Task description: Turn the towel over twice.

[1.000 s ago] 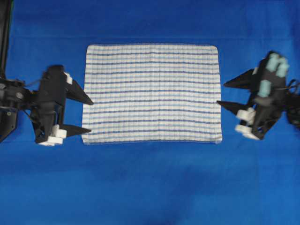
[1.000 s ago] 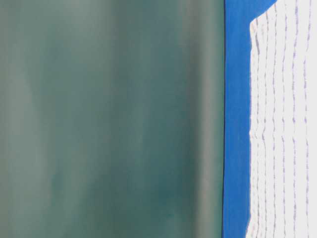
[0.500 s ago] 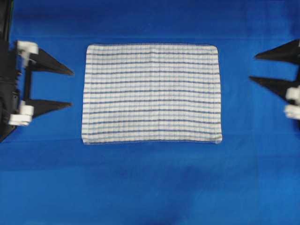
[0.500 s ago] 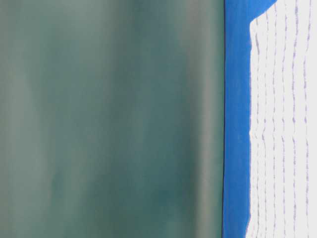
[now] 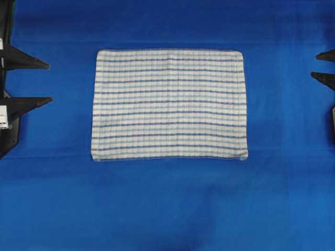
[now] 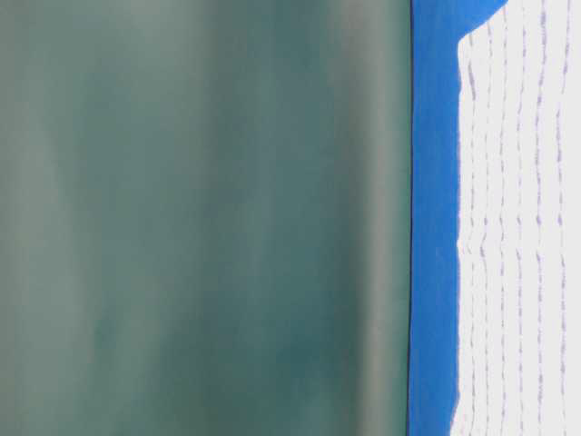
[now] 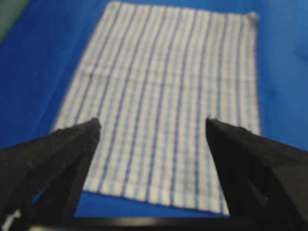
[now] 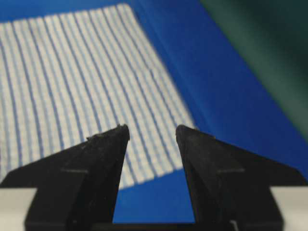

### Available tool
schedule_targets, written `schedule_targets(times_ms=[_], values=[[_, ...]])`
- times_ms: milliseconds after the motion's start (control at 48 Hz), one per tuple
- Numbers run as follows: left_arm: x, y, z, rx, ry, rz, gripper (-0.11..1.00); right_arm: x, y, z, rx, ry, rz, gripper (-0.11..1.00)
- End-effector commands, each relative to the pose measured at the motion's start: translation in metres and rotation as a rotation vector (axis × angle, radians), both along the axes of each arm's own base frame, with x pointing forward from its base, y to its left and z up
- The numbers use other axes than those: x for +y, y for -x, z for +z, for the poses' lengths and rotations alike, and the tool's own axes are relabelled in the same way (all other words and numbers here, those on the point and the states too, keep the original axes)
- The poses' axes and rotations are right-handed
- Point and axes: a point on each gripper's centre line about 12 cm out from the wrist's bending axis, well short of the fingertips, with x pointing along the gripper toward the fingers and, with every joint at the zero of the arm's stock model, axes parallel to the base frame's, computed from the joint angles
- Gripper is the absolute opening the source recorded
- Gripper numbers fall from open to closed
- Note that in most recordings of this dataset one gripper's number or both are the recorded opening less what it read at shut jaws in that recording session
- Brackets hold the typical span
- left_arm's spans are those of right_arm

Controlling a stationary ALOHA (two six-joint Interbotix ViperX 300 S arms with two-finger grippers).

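The towel (image 5: 169,104), white with thin dark-blue and light-blue stripes, lies flat and spread out in the middle of the blue cloth; it also shows in the table-level view as the towel (image 6: 517,227). My left gripper (image 5: 48,81) sits at the far left edge, well clear of the towel, open with nothing between its fingers. From the left wrist the towel (image 7: 163,96) stretches ahead between the wide-set black fingers (image 7: 62,144). My right gripper (image 5: 320,65) is at the far right edge, open and empty, its gap narrower. The right wrist view shows the towel (image 8: 72,82) beyond its fingers (image 8: 103,154).
The blue backdrop cloth (image 5: 167,204) covers the whole table around the towel. A dark green wall (image 6: 200,218) stands behind the table. A black arm base (image 5: 7,136) sits at the left edge.
Both arms have pulled back outward from the towel's short edges to the picture's sides. The right gripper's fingers have drawn somewhat closer together. The towel has not moved.
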Motion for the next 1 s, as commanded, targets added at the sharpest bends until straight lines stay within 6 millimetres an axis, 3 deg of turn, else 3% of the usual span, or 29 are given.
schedule_targets(times_ms=[0, 167, 271, 979], values=[[0.001, 0.004, -0.004, -0.015, 0.005, 0.015, 0.85, 0.0, 0.002, -0.006, -0.006, -0.022, -0.002, 0.52], [0.001, 0.008, -0.021, 0.004, 0.012, 0.021, 0.85, 0.001, 0.003, -0.035, 0.029, -0.072, -0.016, 0.49], [0.001, 0.008, -0.02, -0.003, 0.01, 0.021, 0.85, 0.003, 0.003, -0.045, 0.038, -0.098, -0.012, 0.47], [0.001, 0.008, -0.021, 0.0, 0.011, 0.022, 0.85, 0.003, 0.002, -0.046, 0.041, -0.096, -0.013, 0.45]])
